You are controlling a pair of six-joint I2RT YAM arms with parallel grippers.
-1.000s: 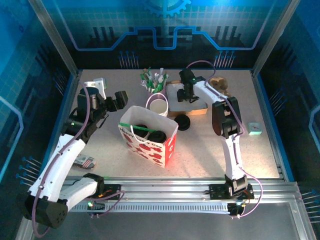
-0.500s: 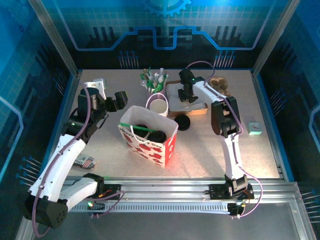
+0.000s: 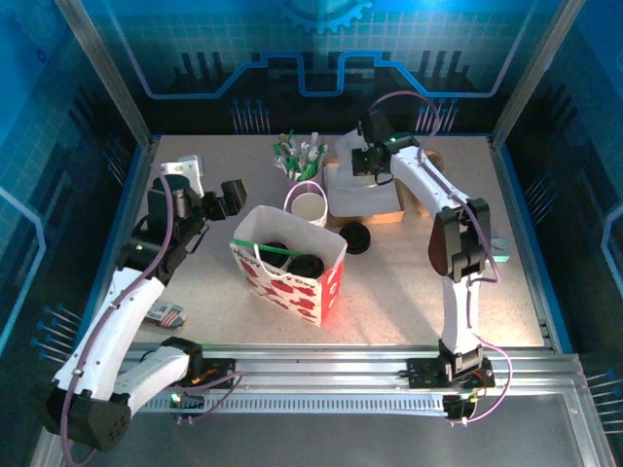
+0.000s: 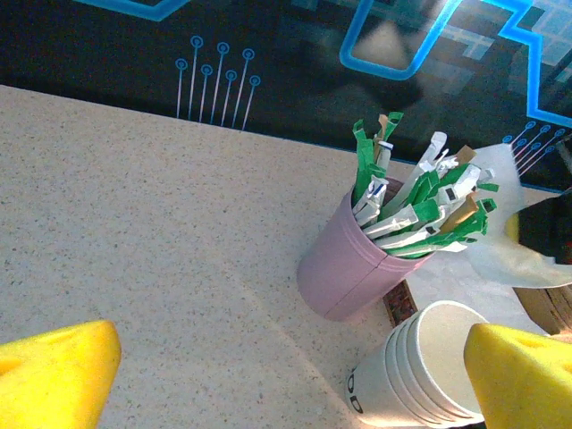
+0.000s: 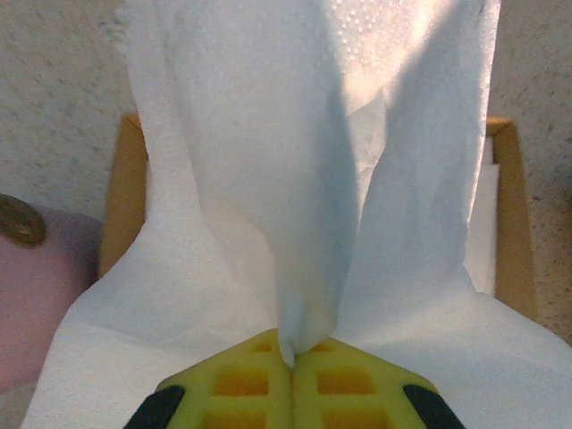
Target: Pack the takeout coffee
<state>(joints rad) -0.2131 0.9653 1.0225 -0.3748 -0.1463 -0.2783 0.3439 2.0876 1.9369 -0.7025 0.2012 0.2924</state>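
The takeout coffee [image 3: 304, 264] seems to be down inside the gift bag [image 3: 292, 289]. From above I can see a round black lid in the open top of the bag, with another dark round shape beside it. I cannot see the white cup under the lid. The bag is white with red hearts and stands upright in the middle of the desk [image 3: 409, 282].

Just behind the bag is a stack of white cups [image 4: 420, 366]. Next to that is a pink cup [image 4: 344, 268] full of green and white sticks. A black lid [image 3: 355, 236] lies flat on the desk, just to the right of the bag.

The right gripper [image 5: 293, 353] is at the far side of the desk. Its jaws are pressed together and they pinch a white napkin [image 5: 295, 179]. The napkin is pulled up into a fold. Under it are more white napkins in a brown tray [image 5: 511, 223].

The left gripper [image 4: 286, 375] hangs over the desk to the left of the bag. Its jaws are spread wide and hold nothing. It looks toward the pink cup and the stack of cups.

A small green thing [image 3: 498, 251] lies near the right edge of the desk, well apart from the bag.
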